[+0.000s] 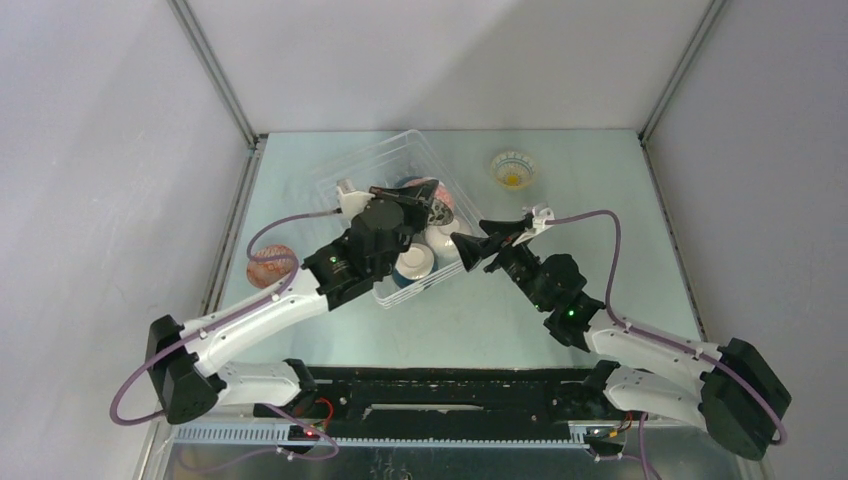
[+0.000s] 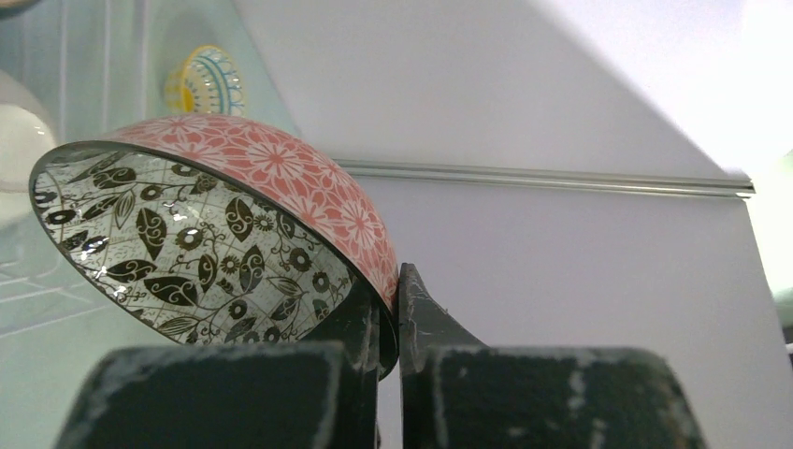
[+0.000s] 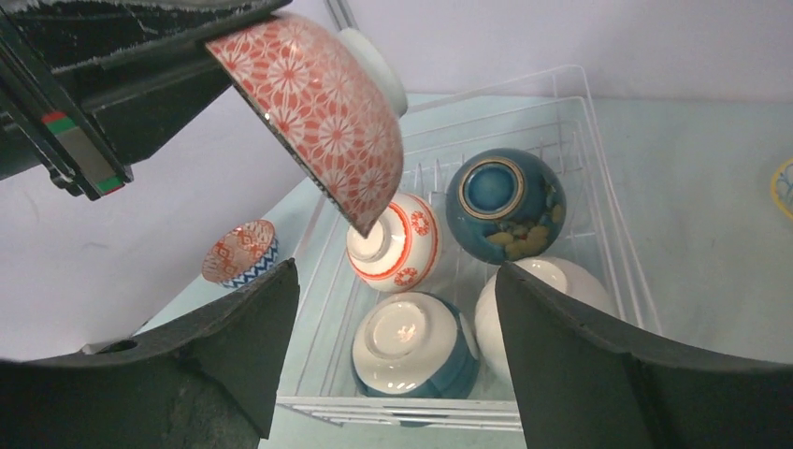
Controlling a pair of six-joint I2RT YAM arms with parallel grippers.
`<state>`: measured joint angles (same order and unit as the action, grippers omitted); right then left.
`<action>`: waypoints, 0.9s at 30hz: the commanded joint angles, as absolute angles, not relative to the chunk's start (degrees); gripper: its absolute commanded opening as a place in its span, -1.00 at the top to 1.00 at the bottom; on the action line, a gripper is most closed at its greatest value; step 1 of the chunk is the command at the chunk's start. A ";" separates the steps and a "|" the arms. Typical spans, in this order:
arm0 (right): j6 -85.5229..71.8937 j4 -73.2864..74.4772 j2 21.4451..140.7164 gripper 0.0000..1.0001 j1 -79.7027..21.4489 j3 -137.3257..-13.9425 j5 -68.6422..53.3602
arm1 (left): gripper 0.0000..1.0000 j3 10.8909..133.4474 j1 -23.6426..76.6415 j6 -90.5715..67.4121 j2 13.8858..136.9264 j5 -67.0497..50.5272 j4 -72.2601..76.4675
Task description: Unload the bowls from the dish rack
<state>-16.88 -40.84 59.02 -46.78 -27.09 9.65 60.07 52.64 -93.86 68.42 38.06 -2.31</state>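
The left gripper (image 2: 395, 318) is shut tight on only the thin rim of the red flowered bowl (image 2: 271, 178), which hangs tilted above the dish rack (image 3: 411, 412), so I think it may swing or slip and fall on the bowls below. The right gripper (image 3: 395, 281), wide open and holding nothing, is just beside the rack and could knock it. I count seven bowls: one held, four upturned bowls (image 3: 391, 245) inside the rack, one patterned bowl (image 1: 271, 266) left of it, one yellow bowl (image 1: 513, 168) right of it
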 commanded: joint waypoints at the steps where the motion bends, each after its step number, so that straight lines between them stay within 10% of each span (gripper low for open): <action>1: -18.93 -47.42 60.40 -0.69 -48.22 -27.47 12.66 | 1.00 66.26 54.40 -95.84 69.55 43.47 2.90; 18: -21.28 -55.07 70.25 -0.33 -49.45 -31.73 24.75 | 1.00 64.89 59.17 -103.43 71.67 50.04 5.75; 27: -21.42 -58.75 72.91 0.21 -49.61 -33.12 26.51 | 1.00 63.39 60.26 -108.54 71.26 51.29 4.48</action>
<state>-20.95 -54.65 72.16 -49.23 -30.79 23.27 62.28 59.35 -105.51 73.23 47.75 1.58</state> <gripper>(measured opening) 0.444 0.036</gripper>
